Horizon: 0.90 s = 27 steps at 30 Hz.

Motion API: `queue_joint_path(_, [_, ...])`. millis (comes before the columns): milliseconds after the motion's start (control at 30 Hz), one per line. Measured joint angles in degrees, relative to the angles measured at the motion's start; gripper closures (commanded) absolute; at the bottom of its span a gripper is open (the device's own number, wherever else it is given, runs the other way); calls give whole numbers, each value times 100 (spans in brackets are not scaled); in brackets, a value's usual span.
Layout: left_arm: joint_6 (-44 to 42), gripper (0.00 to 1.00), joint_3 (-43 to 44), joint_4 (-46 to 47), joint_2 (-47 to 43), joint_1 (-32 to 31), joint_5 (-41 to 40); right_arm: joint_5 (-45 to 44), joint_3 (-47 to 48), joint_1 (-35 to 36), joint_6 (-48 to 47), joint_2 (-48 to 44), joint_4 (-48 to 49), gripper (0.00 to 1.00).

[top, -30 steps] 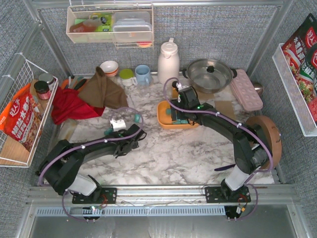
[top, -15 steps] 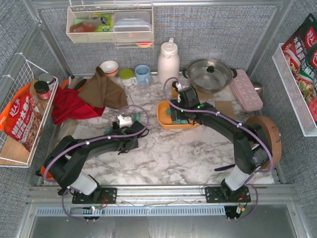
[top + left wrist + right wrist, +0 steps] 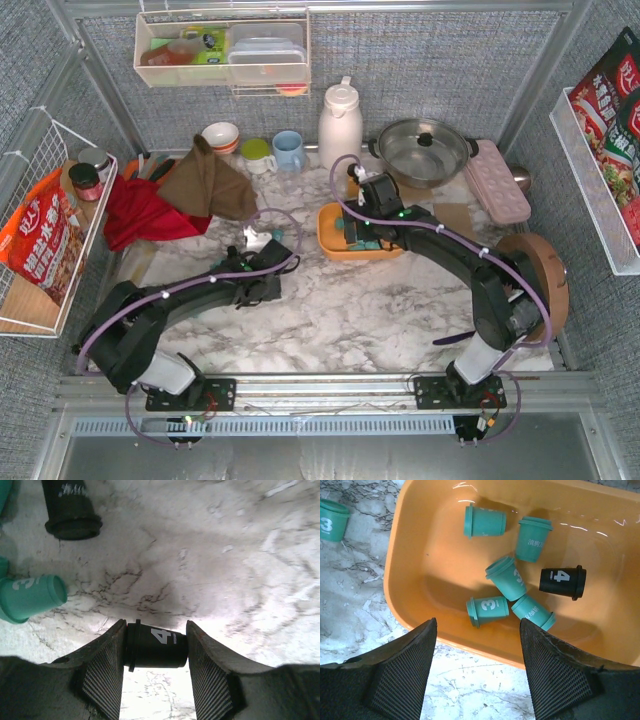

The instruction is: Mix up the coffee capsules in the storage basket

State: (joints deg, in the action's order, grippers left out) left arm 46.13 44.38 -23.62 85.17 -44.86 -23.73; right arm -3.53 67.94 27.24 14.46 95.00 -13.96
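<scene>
My left gripper (image 3: 155, 649) is shut on a black coffee capsule (image 3: 150, 652) marked 4, gripped end to end and lying sideways just over the marble. Beyond it on the table lie another black capsule (image 3: 71, 511) and a teal one (image 3: 31, 598). In the top view the left gripper (image 3: 256, 243) sits left of the orange storage basket (image 3: 327, 243). My right gripper (image 3: 477, 625) hangs open over the basket's near rim (image 3: 394, 580). Inside the basket lie several teal capsules (image 3: 489, 609) and one black capsule (image 3: 562, 581). One teal capsule (image 3: 332, 520) lies outside it.
At the back stand a white thermos (image 3: 340, 125), a lidded pot (image 3: 422, 150), a pink egg tray (image 3: 497, 180), cups (image 3: 288, 150) and a bowl (image 3: 220, 135). Red and brown cloths (image 3: 150, 212) lie at the back left. A wire rack (image 3: 40, 240) hangs on the left wall.
My left gripper has slid a little to the right and closed its fingers on the black capsule. The right arm has stayed still.
</scene>
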Motion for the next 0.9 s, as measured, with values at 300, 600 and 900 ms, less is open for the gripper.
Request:
queue_joint_path(300, [-1176,48,-157,1220,-890,2,306,223,153,0,4,-219,-203,29])
queue_joint_path(600, [-3432,47,-1169,4763,-1215,0,1484,1128,378,-2,105,-697,-466,31])
queue_joint_path(900, [-4747,46,-1419,6878,-992,2,3182,2465,466,7,291,-1080,-544,36])
